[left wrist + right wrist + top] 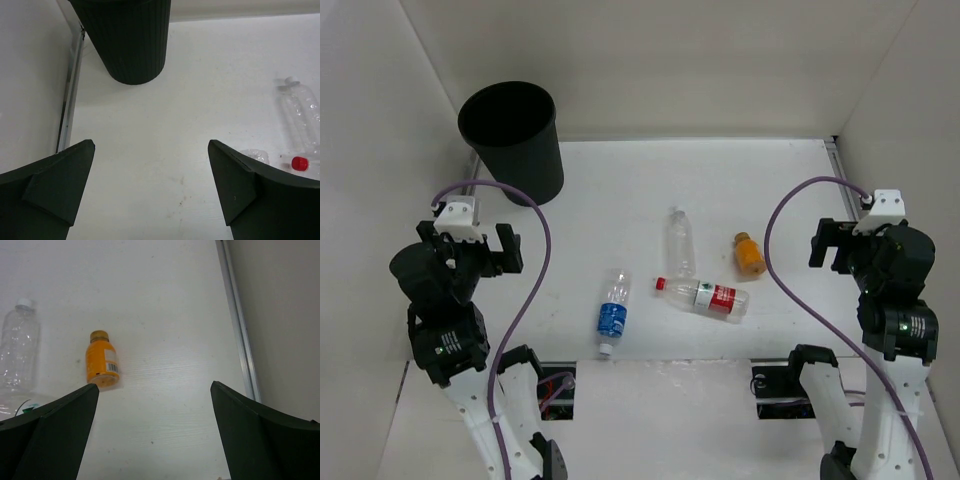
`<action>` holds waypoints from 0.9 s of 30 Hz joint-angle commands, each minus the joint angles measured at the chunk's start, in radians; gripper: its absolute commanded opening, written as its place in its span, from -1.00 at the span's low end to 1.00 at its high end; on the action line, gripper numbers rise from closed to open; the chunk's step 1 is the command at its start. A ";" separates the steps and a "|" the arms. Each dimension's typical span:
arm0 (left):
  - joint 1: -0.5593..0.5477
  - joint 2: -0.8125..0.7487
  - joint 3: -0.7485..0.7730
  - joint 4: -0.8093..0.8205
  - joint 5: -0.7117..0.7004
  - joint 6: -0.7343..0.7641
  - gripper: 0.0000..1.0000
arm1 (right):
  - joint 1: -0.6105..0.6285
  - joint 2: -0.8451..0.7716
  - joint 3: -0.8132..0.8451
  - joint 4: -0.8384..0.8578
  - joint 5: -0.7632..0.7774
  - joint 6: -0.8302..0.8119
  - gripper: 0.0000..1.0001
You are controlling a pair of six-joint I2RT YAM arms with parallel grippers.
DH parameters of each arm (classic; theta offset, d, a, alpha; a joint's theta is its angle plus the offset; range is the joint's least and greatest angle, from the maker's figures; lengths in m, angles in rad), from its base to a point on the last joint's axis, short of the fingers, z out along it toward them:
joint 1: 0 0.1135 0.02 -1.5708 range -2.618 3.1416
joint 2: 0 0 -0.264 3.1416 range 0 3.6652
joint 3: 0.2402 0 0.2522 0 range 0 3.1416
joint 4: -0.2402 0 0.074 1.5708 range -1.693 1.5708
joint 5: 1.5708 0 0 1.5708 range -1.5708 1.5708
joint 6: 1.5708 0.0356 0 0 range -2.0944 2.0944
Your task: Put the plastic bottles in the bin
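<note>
Four plastic bottles lie on their sides mid-tabletop (pixel 790 180): a blue-label bottle (pixel 612 313) nearest the left arm, then a red-label bottle (pixel 708 296), a clear bottle (pixel 680 241) and a squat orange bottle (pixel 749 254) toward the right. The bin (pixel 520 160) stands upright in the far left corner, well apart from them. The left gripper (pixel 151 143) and right gripper (pixel 155 385) hang fully spread and empty. The clear-walled bottles are probably light, thin and apt to dent or roll, so a grasp across the mid-body seems soundest. The orange bottle looks stiffer.
</note>
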 commanded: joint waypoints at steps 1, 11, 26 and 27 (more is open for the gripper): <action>0.005 0.007 -0.019 -0.021 0.006 0.009 1.00 | 0.013 -0.024 0.000 0.075 -0.037 0.004 1.00; -0.017 -0.012 -0.056 -0.030 0.011 -0.004 1.00 | -0.046 -0.061 -0.026 0.055 -0.100 0.059 1.00; 0.111 -0.019 -0.081 -0.018 0.077 -0.021 1.00 | -0.207 -0.198 -0.166 0.046 -0.359 0.284 1.00; 0.123 -0.024 -0.079 -0.018 0.080 -0.023 1.00 | -0.213 -0.207 -0.169 0.049 -0.377 0.295 1.00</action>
